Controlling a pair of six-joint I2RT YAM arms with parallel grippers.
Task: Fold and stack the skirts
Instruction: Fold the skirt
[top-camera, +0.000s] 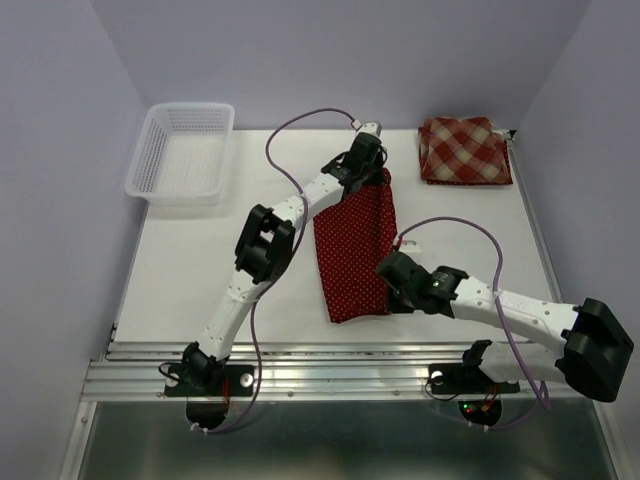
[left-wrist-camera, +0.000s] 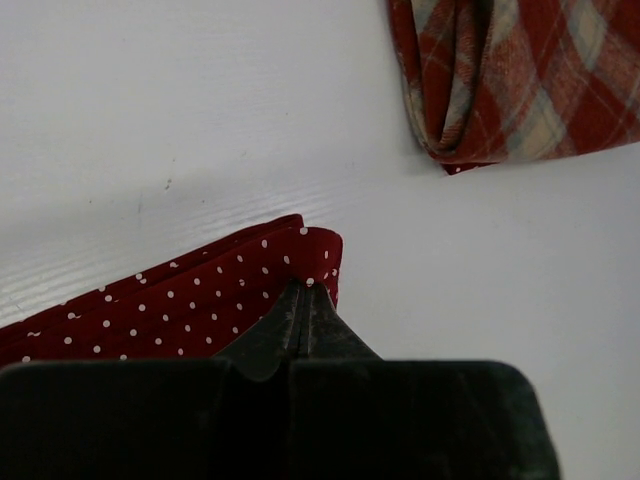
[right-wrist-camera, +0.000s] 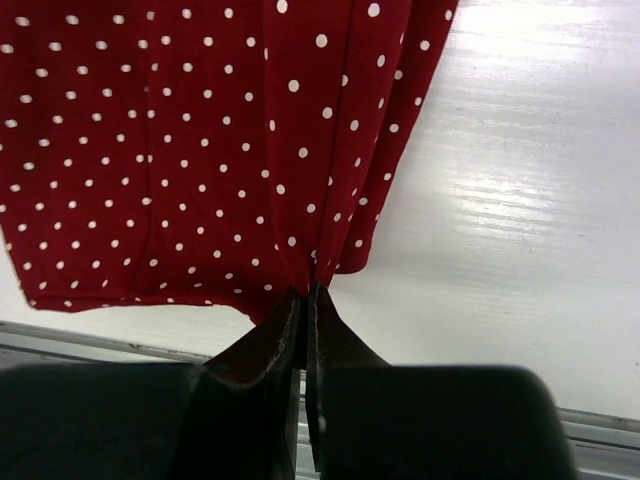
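Observation:
A dark red polka-dot skirt (top-camera: 352, 245) lies lengthwise in the middle of the white table, folded into a long strip. My left gripper (top-camera: 375, 172) is shut on its far right corner (left-wrist-camera: 318, 258), with the tips pinching the cloth. At the near right corner (right-wrist-camera: 345, 255) my right gripper (top-camera: 392, 272) is shut on the hem. The plaid skirt (top-camera: 465, 150) lies folded at the back right, and its folded edge (left-wrist-camera: 520, 80) shows in the left wrist view.
A white mesh basket (top-camera: 183, 153) stands at the back left corner. Metal rails (top-camera: 330, 375) run along the table's near edge. Purple cables (top-camera: 300, 125) loop over both arms. Walls close in the table on three sides.

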